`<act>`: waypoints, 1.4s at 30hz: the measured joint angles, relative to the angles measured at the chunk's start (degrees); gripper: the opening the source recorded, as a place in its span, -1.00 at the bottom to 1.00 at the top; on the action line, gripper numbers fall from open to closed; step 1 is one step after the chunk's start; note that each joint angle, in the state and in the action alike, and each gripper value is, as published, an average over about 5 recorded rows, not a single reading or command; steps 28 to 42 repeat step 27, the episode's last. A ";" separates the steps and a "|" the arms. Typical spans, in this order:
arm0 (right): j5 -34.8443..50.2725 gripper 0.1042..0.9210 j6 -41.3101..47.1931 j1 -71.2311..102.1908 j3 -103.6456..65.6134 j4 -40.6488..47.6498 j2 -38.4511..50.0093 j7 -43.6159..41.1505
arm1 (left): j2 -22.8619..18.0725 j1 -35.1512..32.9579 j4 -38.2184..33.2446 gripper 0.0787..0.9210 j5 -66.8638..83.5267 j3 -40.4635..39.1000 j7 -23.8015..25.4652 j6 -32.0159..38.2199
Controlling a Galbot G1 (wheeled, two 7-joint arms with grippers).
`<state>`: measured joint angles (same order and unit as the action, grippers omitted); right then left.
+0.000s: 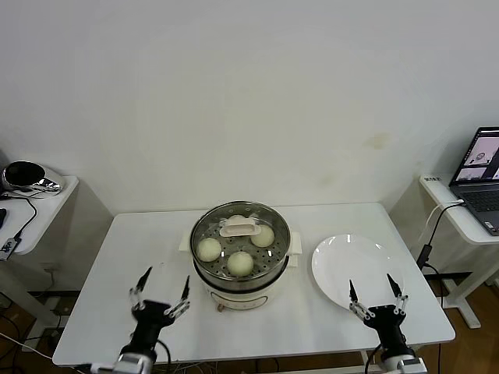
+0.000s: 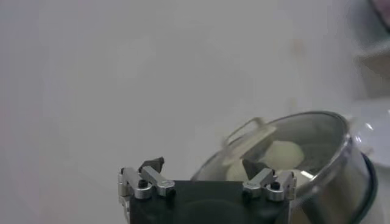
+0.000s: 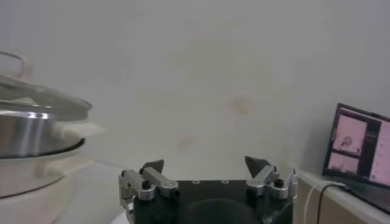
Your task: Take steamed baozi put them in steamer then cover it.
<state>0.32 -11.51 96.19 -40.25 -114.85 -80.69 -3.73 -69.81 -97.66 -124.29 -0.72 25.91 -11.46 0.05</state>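
**A:** where's everything sitting?

**B:** cover [image 1: 241, 231] is on the steamer [image 1: 242, 273] mid-table [image 1: 101, 312], three baozi [image 1: 240, 262] visible, maybe a fourth under the handle. Left gripper [image 1: 161, 290] and right gripper [image 1: 377, 294] both spread wide near the front edge, right one over the white plate [image 1: 343, 261].

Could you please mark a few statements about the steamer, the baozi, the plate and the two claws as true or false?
1. The glass cover sits on the steamer. True.
2. Baozi lie on the white plate. False: the plate is bare; three baozi show through the cover inside the steamer.
3. The left claw is open and holds nothing. True.
4. The right claw grips the cover's handle. False: it is open, near the front edge of the table by the plate.
5. The plate lies to the steamer's left. False: it lies to its right.
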 measured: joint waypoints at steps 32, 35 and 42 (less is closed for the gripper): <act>6.54 0.76 2.86 6.15 4.56 -3.24 2.71 1.06 | -4.08 -9.48 4.85 0.77 15.85 6.67 0.45 8.88; 6.54 0.76 2.86 6.15 4.56 -3.24 2.71 1.06 | -4.08 -9.48 4.85 0.77 15.85 6.67 0.45 8.88; 6.54 0.76 2.86 6.15 4.56 -3.24 2.71 1.06 | -4.08 -9.48 4.85 0.77 15.85 6.67 0.45 8.88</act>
